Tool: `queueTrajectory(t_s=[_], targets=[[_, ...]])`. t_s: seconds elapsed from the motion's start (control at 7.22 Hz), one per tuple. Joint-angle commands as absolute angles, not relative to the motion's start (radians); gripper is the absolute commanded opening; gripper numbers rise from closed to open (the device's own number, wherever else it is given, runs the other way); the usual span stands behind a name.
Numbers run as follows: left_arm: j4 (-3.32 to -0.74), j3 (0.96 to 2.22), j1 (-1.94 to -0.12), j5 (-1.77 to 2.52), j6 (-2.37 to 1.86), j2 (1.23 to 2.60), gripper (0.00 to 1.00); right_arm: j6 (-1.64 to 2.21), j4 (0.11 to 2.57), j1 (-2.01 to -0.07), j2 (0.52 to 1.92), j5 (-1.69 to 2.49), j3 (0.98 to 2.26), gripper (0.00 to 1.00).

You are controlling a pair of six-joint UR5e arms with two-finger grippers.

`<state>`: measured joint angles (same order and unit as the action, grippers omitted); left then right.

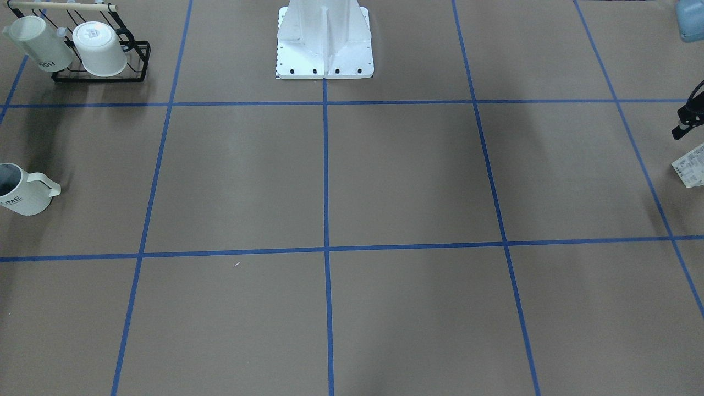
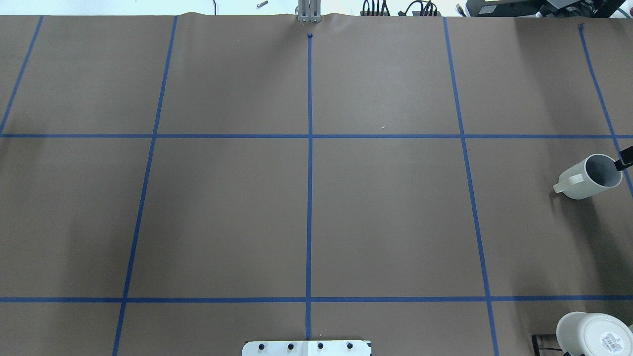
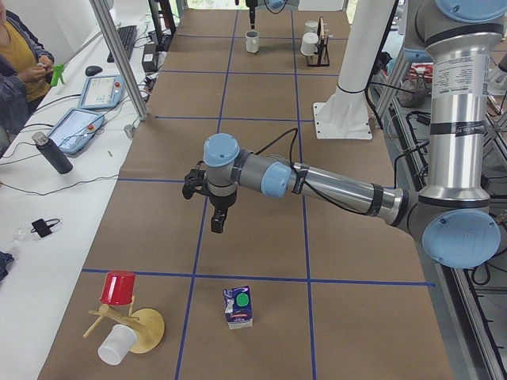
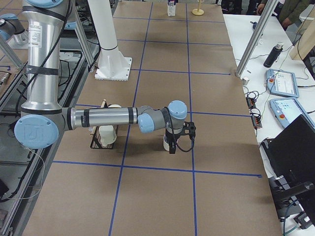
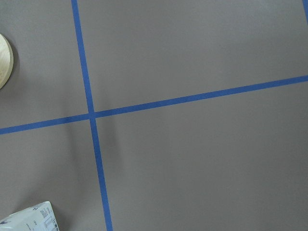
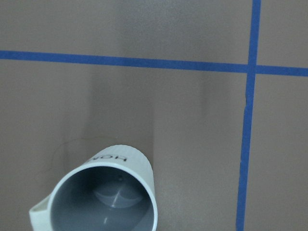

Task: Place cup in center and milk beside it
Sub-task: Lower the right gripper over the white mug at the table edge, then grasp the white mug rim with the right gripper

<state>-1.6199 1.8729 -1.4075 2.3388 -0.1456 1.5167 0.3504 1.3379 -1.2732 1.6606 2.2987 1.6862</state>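
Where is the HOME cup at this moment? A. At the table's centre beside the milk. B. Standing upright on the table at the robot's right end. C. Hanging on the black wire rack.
B: the cup stands mouth up on the table, apart from the wire rack and far from the milk at the other end.

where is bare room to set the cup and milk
The squares flanking the centre tape line, ahead of the robot base, are bare. Crowded: cup and mug rack at one end, milk carton and wooden stand opposite.
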Motion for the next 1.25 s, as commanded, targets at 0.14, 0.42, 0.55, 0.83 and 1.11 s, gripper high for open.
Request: queueTrajectory(t_s=[0.14,0.42,0.55,0.83,1.11], targets=[[-1.618,1.881,-1.408,2.339,-0.146,1.517,0.98,0.411,1.249,-1.224,1.626,2.298,1.593,0.98],[-1.62,1.882,-1.408,2.339,-0.146,1.517,0.98,0.445,1.212,-1.216,1.618,2.298,1.563,0.13],[-1.62,1.882,-1.408,2.339,-0.146,1.517,0.98,0.465,1.192,-1.215,1.62,2.299,1.568,0.0],[-1.62,1.884,-1.408,2.339,-0.146,1.516,0.98,0.462,1.177,-1.212,1.62,2.302,1.572,0.0],[-1.62,1.885,-1.408,2.339,-0.146,1.517,0.98,0.463,1.201,-1.212,1.62,2.309,1.702,0.0]])
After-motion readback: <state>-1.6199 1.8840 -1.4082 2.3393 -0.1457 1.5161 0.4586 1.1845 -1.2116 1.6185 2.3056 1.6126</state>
